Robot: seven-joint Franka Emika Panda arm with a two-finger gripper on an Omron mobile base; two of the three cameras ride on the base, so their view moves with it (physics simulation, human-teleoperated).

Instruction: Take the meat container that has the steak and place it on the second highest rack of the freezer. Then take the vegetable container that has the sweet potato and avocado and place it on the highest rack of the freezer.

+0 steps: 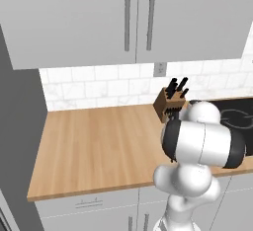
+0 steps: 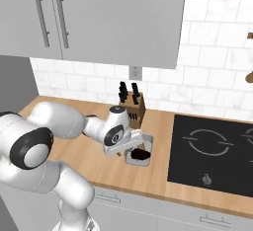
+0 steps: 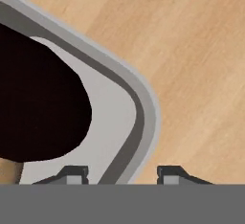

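Note:
The vegetable container, a light-grey rectangular tray, lies on the wooden counter between the knife block and the cooktop. The dark avocado sits in it. My gripper reaches down over the tray's left rim. In the hand view the tray's corner rim runs between my gripper's two tips, with a gap on each side, so it is open. The avocado looms at the left, with a tan bit of sweet potato under it. The meat container, the steak and the freezer's racks are out of view.
A knife block stands against the tiled wall just behind the tray. The black cooktop lies to its right. Grey upper cabinets hang overhead. The wooden counter stretches left to a tall grey panel.

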